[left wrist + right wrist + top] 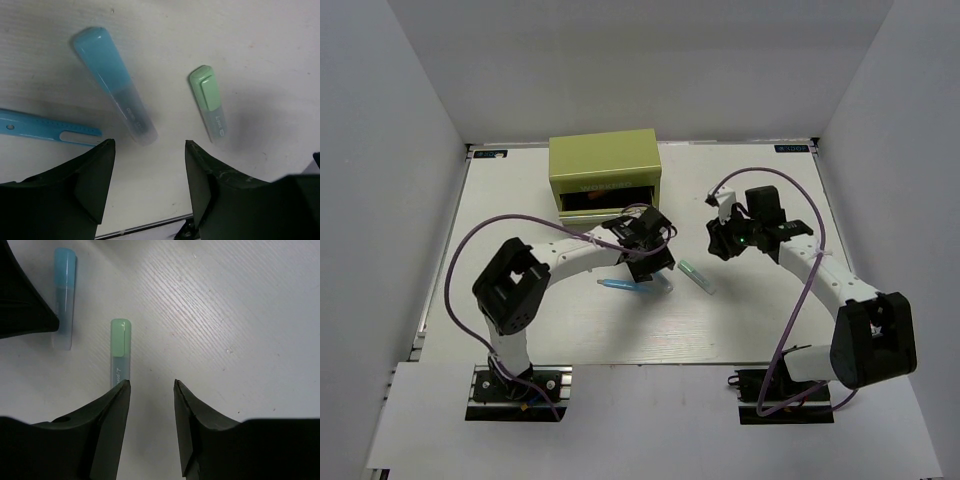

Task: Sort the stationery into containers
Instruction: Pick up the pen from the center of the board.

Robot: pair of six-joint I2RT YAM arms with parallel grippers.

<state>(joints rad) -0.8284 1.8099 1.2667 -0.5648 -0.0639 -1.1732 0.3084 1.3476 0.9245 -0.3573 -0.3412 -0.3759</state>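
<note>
Three pieces of stationery lie on the white table. A light blue marker (112, 82) and a green marker (210, 102) lie just ahead of my left gripper (150, 145), which is open and holds nothing. A thin bright-blue pen (47, 131) lies to its left. My right gripper (151, 385) is open too, with only bare table between its fingers. The green marker (120, 352) runs under its left fingertip, and the light blue marker (64, 297) lies beyond. The olive container (605, 165) stands at the back with a front drawer (608, 198) open, something orange showing inside.
In the top view, the green marker (698, 277) lies between the two grippers, which are close together mid-table. A left-gripper finger (20, 300) reaches into the right wrist view at upper left. Purple cables loop over both arms. White walls surround the table.
</note>
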